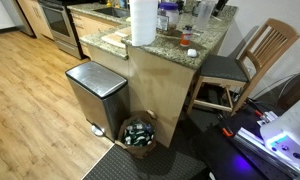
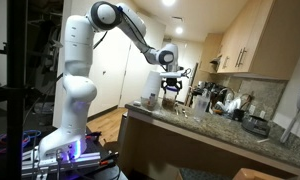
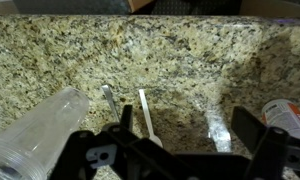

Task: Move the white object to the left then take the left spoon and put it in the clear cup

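Note:
In the wrist view my gripper (image 3: 187, 125) is open and empty above the speckled granite counter (image 3: 190, 55). Two spoons lie side by side just under its left finger: a grey one (image 3: 109, 98) on the left and a white one (image 3: 145, 110) on the right. The clear cup (image 3: 35, 135) fills the lower left corner. In an exterior view a small white lump (image 1: 191, 52) sits near the counter's edge; the wrist view does not show it. In an exterior view the gripper (image 2: 171, 90) hangs a little above the counter.
A tall paper-towel roll (image 1: 142, 20) and bottles (image 1: 168, 14) stand on the counter. A red-and-white container (image 3: 286, 114) is at the wrist view's right edge. A steel bin (image 1: 95, 95), a paper bag (image 1: 140, 132) and a wooden chair (image 1: 252, 60) stand beside the island.

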